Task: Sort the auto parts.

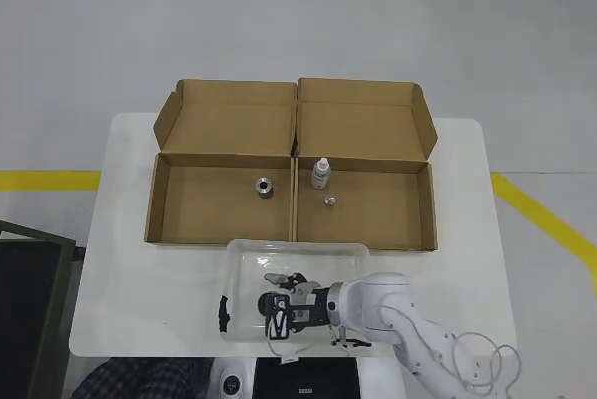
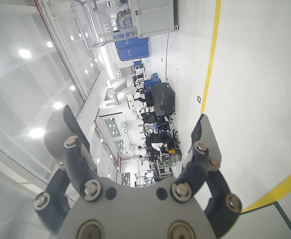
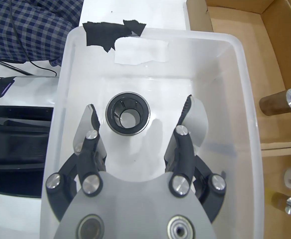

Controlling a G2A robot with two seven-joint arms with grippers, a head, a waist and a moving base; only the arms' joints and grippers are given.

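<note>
Spread right jaws straddle black bearing (image 3: pixel 118 111) inside clear tub (image 3: pixel 243 75)

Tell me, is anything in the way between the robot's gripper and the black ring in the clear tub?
No, nothing visible is in the way. The right gripper is open over the clear tub, and the black ring lies alone on the tub's floor just ahead of it.

A left box (image 1: pixel 159 204) and a right box (image 1: pixel 428 209) sit side by side at the far side of the worktop (image 1: pixel 119 259), with a tub (image 1: pixel 235 251) just in front of them. A sleeve (image 1: pixel 263 186) stands in the left box; a bottle (image 1: pixel 321 173) and a fitting (image 1: pixel 329 200) are in the right box. A ring (image 3: pixel 127 113) lies in the tub, under the right hand (image 3: pixel 141 104), whose fingers are spread.
</note>
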